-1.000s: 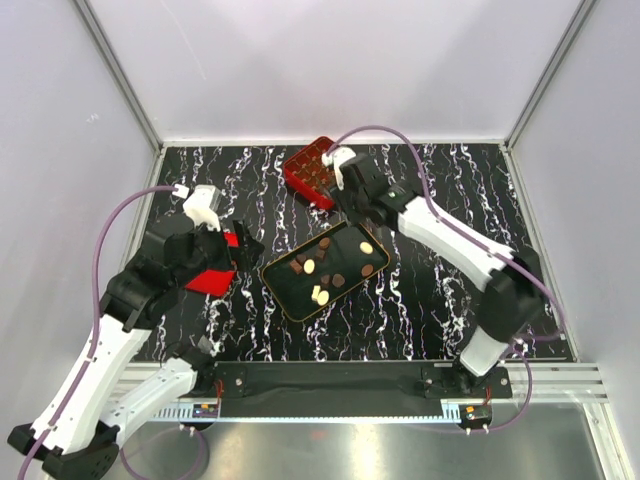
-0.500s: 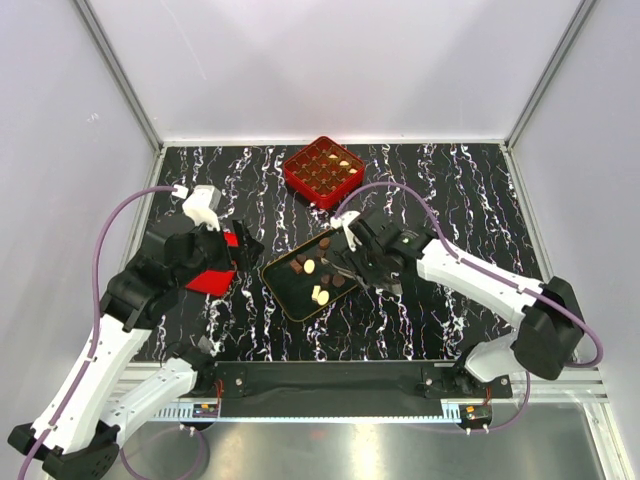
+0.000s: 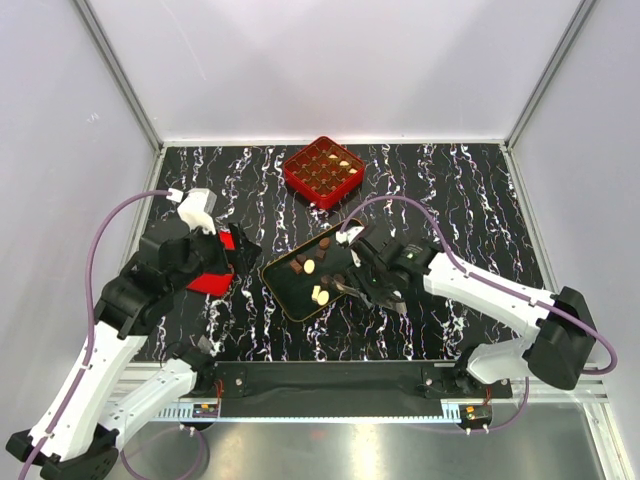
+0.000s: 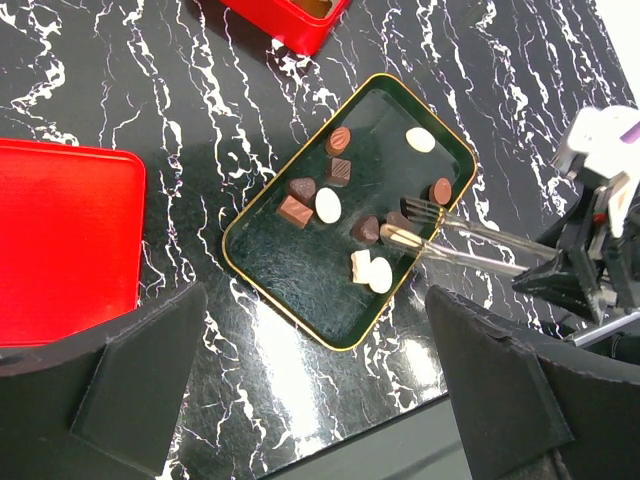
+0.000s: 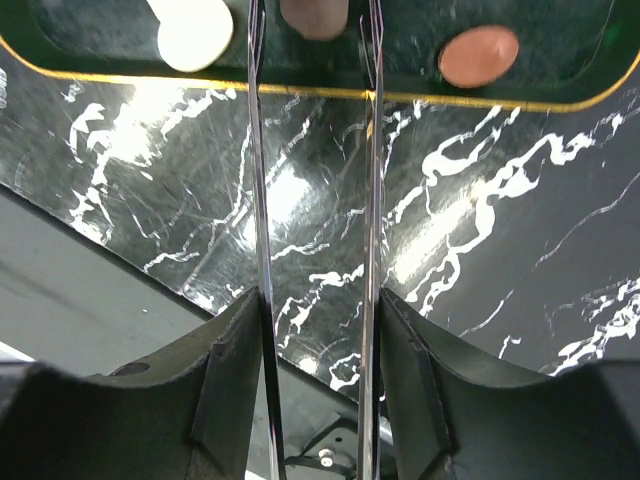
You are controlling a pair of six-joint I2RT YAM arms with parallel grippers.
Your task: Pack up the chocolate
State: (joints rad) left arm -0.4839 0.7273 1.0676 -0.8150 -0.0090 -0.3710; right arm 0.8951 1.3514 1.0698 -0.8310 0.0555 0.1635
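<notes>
The right gripper (image 4: 399, 222) reaches into the tray (image 4: 280, 270) from its right side. Its two long thin metal fingers (image 5: 258, 200) cross the gold rim and lie low over the tray floor. The fingers stand apart, released. A dark piece (image 5: 313, 15) sits between them near the tips, with a gap showing on either side of it in the right wrist view. Just outside one finger lies a cream piece (image 5: 195, 30), and outside the other a reddish-brown oval (image 5: 480, 55).

The rest of the chocolate (image 4: 328, 204) is scattered across the tray's middle and far half. It is a mix of dark, brown and cream bites, with two cream ones touching near the tray's near-right edge. The near-left part of the tray floor is bare.

The left gripper (image 4: 315, 292) hangs above the counter (image 3: 450, 200) to the left of the tray. It is spread fully wide, with nothing between its black fingers (image 4: 140, 380). Below it, left of the tray and apart from it, lies a flat red lid (image 4: 60, 240).

Beyond the tray's far end, well apart, sits a red gridded box (image 3: 322, 172). Many of its cells hold dark chocolates, and a couple hold cream ones.
</notes>
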